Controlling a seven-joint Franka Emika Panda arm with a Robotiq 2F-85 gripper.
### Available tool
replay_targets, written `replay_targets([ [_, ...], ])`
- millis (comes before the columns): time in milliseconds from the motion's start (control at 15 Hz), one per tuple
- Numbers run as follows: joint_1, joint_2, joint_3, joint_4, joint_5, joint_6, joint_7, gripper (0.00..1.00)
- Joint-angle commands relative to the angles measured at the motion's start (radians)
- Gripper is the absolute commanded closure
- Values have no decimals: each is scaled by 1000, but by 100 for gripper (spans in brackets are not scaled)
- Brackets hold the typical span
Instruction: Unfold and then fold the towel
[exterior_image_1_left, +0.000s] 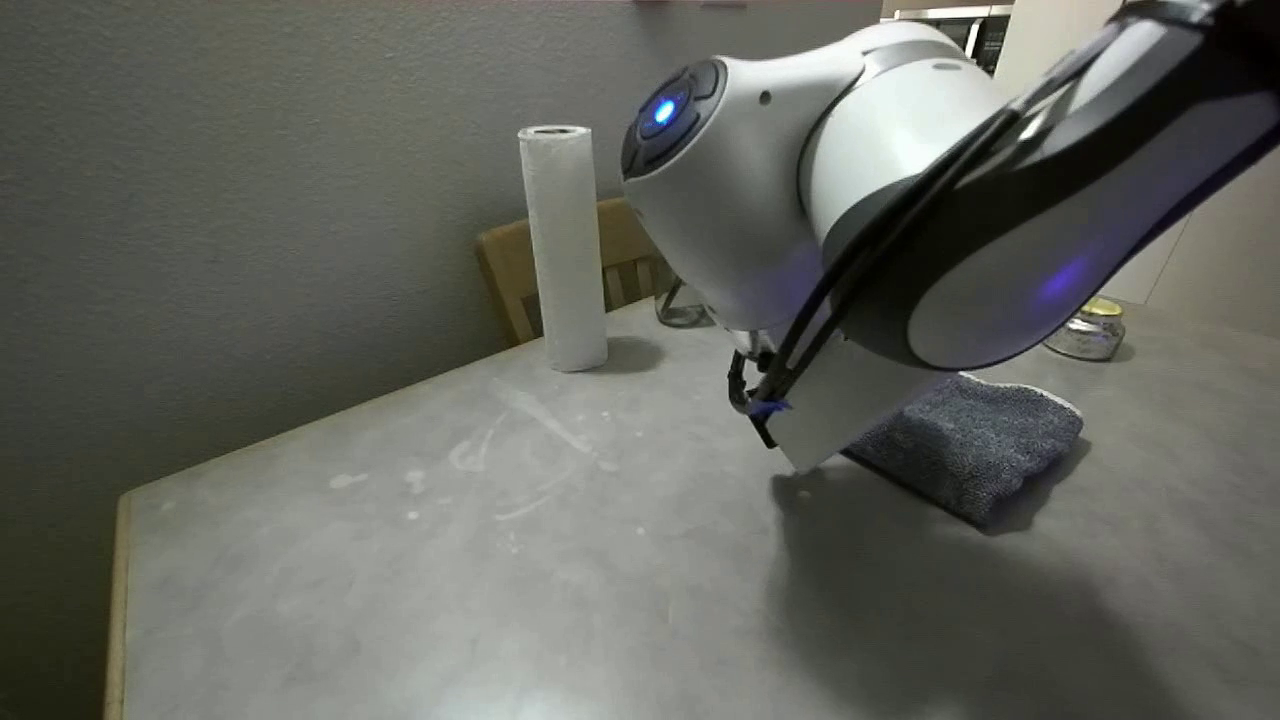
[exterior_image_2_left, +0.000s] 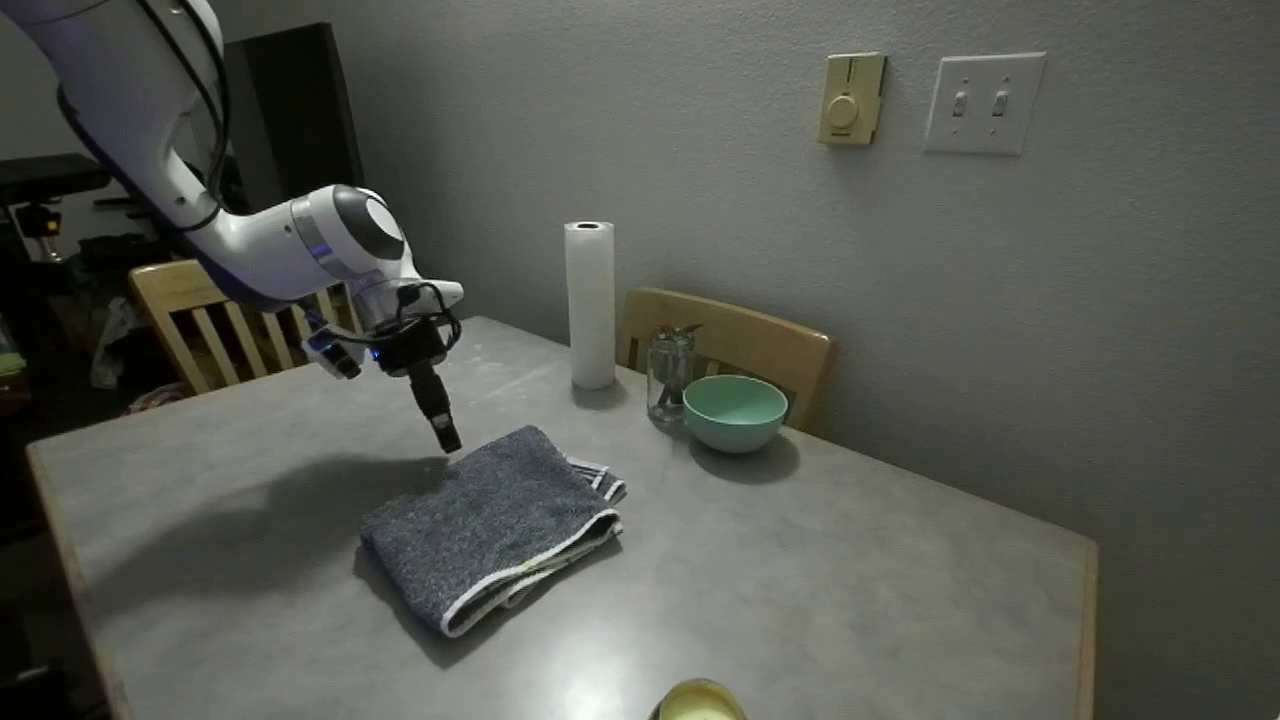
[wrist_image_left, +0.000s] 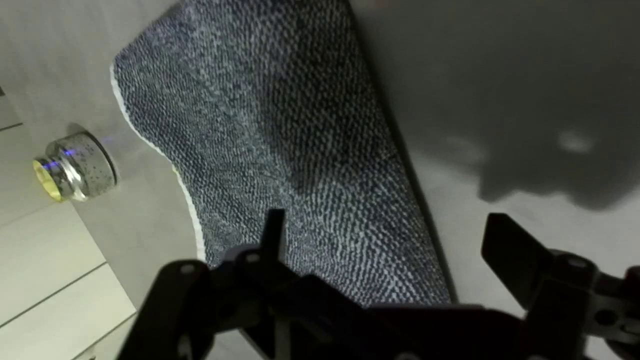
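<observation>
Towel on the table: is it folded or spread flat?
Folded. In an exterior view, white-edged layers of the towel lie one over another along one side.

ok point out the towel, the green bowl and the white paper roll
Towel (exterior_image_2_left: 492, 525), in an exterior view: middle of its top layer
Green bowl (exterior_image_2_left: 735, 428), in an exterior view: outer wall
White paper roll (exterior_image_2_left: 591, 308), in an exterior view: its side

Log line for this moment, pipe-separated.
towel: folded, lying on table | jaws: open, empty, near towel's edge | paper roll: upright | green bowl: apart from towel
</observation>
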Motion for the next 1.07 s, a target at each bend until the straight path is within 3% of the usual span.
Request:
replay_targets([
  [0, -8, 7, -16, -43, -73, 137, -89, 0],
  [333, -9, 29, -32, -70, -99, 236, -121, 0],
  [1000, 14, 18, -39, -78, -90, 75, -149, 0],
])
